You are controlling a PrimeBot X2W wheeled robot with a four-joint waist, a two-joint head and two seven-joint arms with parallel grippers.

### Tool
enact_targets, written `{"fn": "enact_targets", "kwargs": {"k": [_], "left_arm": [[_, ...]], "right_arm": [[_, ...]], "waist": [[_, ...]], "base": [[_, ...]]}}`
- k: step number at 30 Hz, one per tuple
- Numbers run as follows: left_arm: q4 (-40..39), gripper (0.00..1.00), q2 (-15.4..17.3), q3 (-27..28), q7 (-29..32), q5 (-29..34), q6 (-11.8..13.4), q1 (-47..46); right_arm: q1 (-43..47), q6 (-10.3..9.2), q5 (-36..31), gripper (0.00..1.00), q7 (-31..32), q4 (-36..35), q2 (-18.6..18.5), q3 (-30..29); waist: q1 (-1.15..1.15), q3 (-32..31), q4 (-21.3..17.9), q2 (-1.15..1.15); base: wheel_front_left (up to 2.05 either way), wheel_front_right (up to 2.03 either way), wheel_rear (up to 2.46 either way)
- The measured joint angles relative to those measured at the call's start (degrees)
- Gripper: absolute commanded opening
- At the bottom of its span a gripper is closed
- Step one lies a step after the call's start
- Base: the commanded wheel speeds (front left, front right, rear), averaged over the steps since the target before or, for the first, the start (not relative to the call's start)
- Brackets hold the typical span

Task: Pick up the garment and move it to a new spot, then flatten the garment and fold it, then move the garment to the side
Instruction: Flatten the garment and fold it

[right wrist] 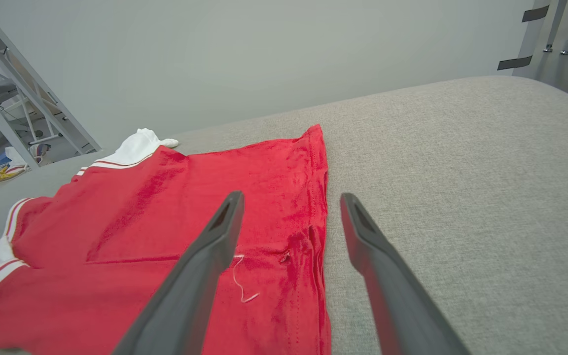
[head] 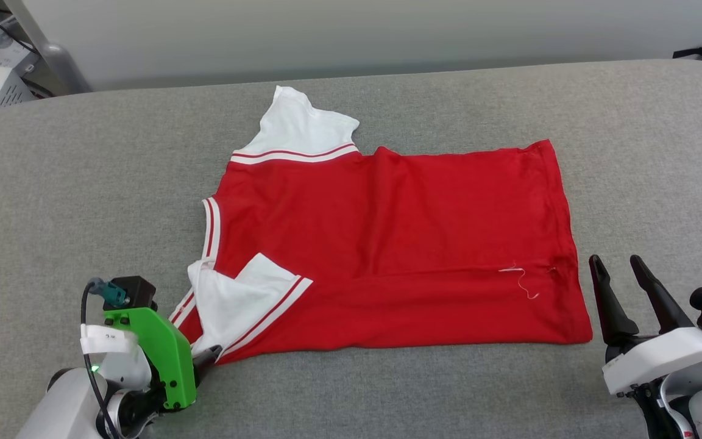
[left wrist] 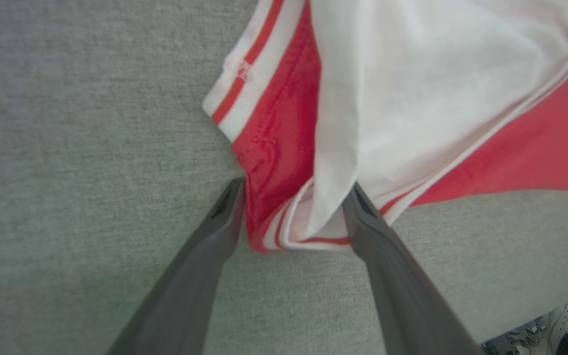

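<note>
Garment is spread flat at frame centre on a grey woven pad. It is soft red cloth with white sleeves and striped trim (loose thread near its lower right). Left gripper, lower left, is held apart, astride the garment's corner. Right gripper, lower right, is spread wide just beside the garment. A pale wall is noted behind.
</note>
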Motion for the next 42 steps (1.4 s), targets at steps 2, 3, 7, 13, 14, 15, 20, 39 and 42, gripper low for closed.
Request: {"fn": "enact_targets", "kwargs": {"k": [2, 3, 7, 13, 14, 15, 20, 39, 42], "left_arm": [[0.96, 0.39, -0.11, -0.36, 0.75, -0.09, -0.40, -1.10], [1.32, 0.03, -0.19, -0.38, 0.75, -0.11, -0.65, -1.47], [3.32, 0.00, -1.59, -0.33, 0.74, -1.97, -2.08, -2.30], [3.98, 0.00, -2.01, -0.77, -1.89, -2.20, -3.35, -2.18], [3.65, 0.00, -2.02, -0.94, -2.32, -2.11, -3.47, -1.83], [3.15, 0.00, -1.96, -1.27, -2.58, -1.76, -3.48, -1.48], [-1.32, 0.00, -2.13, -2.65, -3.57, 0.11, -3.45, 0.58], [-6.72, 0.00, -2.50, -3.34, -5.17, 1.15, -2.94, -0.13], [-6.30, 0.00, -2.72, -3.49, -5.61, 1.13, -2.96, -0.12]], "right_arm": [[-0.13, 0.00, 0.65, 1.00, 0.93, 0.45, -0.23, -0.11], [-0.13, 0.00, 0.99, 1.00, 1.46, 0.70, -0.33, -0.22], [-0.07, 0.00, 2.37, 1.00, 5.03, 2.41, -1.40, -1.11], [0.24, -0.01, 3.76, 1.00, 13.18, 3.82, -4.24, -1.85], [0.35, 0.00, 4.45, 1.00, 15.30, 3.93, -4.67, -1.77], [0.38, 0.00, 5.05, 1.00, 17.63, 4.04, -5.13, -1.51], [0.40, -0.01, 6.67, 1.00, 29.99, 3.92, -6.75, -0.07], [-9.26, -0.51, 8.31, 0.00, 44.06, 14.29, -4.42, 5.55], [-9.87, -0.49, 10.49, 0.00, 44.77, 15.16, -4.10, 5.64]], "waist": [[0.00, 0.48, -0.39, 0.00], [0.00, 0.60, -0.55, 0.00], [0.00, 0.56, -0.97, 0.00], [0.00, -1.18, -0.73, 0.00], [0.00, -1.59, -0.65, 0.00], [0.00, -2.00, -0.55, 0.00], [0.00, -3.65, 0.83, 0.00], [0.00, 0.60, 3.58, 0.00], [0.00, 0.50, 3.58, 0.00]], "base": [[0.00, 0.00, 0.00], [0.00, 0.00, 0.00], [0.00, 0.00, 0.00], [0.00, 0.00, 0.00], [0.00, 0.00, 0.00], [0.00, 0.00, 0.00], [0.00, 0.00, 0.00], [0.00, 0.00, 0.00], [0.00, 0.00, 0.00]]}}
